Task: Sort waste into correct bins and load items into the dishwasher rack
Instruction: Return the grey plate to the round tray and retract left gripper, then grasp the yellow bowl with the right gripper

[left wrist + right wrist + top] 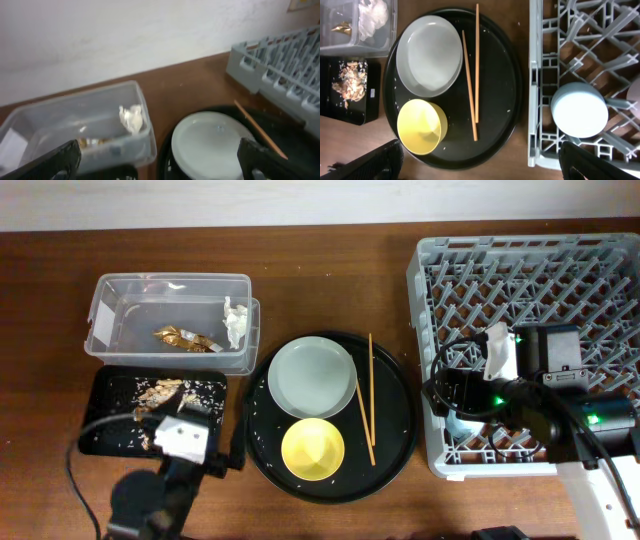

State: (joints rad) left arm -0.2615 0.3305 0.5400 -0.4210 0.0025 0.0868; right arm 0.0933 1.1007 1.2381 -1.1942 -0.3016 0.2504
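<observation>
Nearest us, both pincers gape wide and hold nothing: the left pincer (157,145) is at the scrap tray's (100,405) near edge and the right pincer (482,147) over the rack's (560,270) near-left corner. Between them, on the round tray (395,430), thin pale wooden chopsticks (472,70) lie almost parallel, their long axis running away from us toward the white wall (125,30), right of the yellow bowl (312,448) and the plate (311,370). The counter (330,290) is dark brown wood.

Round black tray (395,418), brown wooden table (330,280)
</observation>
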